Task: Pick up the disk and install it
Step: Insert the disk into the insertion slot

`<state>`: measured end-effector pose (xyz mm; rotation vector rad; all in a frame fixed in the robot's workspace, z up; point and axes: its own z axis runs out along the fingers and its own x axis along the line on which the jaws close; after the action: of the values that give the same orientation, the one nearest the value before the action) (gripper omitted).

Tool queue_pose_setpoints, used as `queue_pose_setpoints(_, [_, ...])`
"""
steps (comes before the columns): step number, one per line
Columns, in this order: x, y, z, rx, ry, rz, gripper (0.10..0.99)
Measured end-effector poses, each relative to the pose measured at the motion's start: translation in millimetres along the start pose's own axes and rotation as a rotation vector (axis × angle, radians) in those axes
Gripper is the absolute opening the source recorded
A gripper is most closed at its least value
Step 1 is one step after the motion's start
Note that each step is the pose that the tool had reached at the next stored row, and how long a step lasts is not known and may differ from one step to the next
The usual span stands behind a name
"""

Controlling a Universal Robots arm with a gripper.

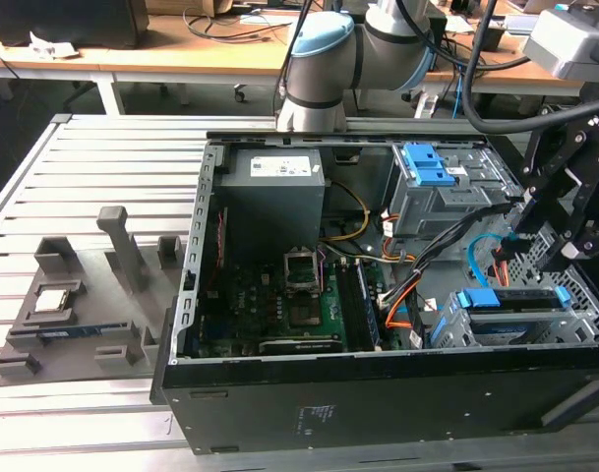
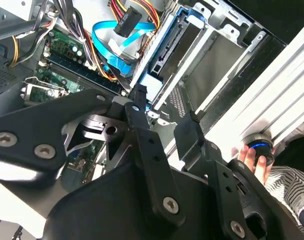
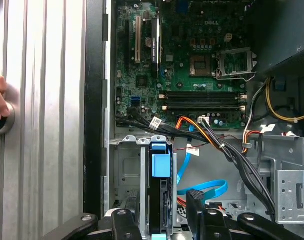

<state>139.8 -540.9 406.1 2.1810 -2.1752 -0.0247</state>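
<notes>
Gripper [image 1: 528, 236] hung over the open computer case [image 1: 279, 413], fingers spread and holding nothing, with the disk [image 3: 160, 200] sitting edge-on in its bay below.

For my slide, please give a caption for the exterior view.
Gripper hovers open above the disk seated in the open computer case.

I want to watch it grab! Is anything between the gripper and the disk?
Nothing visible. In the first wrist view the gripper is open right by the disk, which stands on edge in its cage. The blue cable lies off to one side, not between them.
</notes>
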Motion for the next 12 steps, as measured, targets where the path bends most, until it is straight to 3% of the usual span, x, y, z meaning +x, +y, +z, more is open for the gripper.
queue_pose_setpoints(3, [0.0,0.0,0.1,0.0,-0.0001,0.0,0.482])
queue_pose_setpoints(5, [0.0,0.0,0.2,0.0,-0.0001,0.0,0.357])
queue_pose_setpoints(6, [0.0,0.0,0.2,0.0,-0.0001,0.0,0.239])
queue_pose_setpoints(7, [0.0,0.0,0.2,0.0,-0.0001,0.0,0.239])
queue_pose_setpoints(9, [0.0,0.0,0.2,0.0,-0.0001,0.0,0.118])
queue_pose_setpoints(12, [0.0,0.0,0.3,0.0,-0.0001,0.0,0.106])
